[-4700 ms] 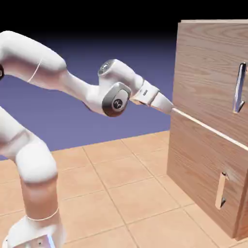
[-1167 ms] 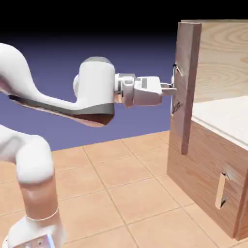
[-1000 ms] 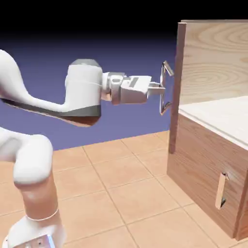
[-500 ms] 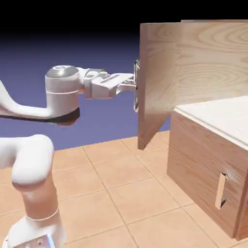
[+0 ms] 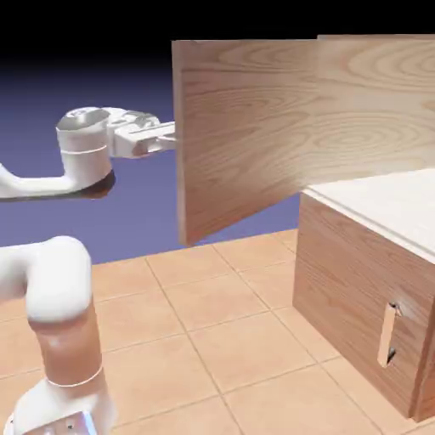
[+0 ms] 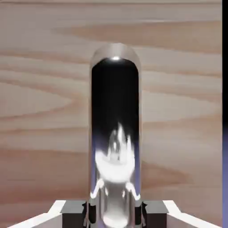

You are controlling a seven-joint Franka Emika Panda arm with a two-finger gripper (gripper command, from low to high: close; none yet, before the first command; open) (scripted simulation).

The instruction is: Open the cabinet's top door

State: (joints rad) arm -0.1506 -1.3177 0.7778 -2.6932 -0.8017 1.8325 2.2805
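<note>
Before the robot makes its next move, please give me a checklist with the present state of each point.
1. Fingers closed on the metal handle: ok, one on each side of it.
2. Top door swung open: ok, it stands well out from the cabinet.
3. Lower panel shut: ok.
4. Handle visible from outside: not ok, the door hides it in the exterior view.
5. Grip firm enough for more pulling: cannot tell.

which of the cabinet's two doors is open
The top door, swung out from the cabinet toward the arm; the lower one, with a metal handle, is shut.
</note>
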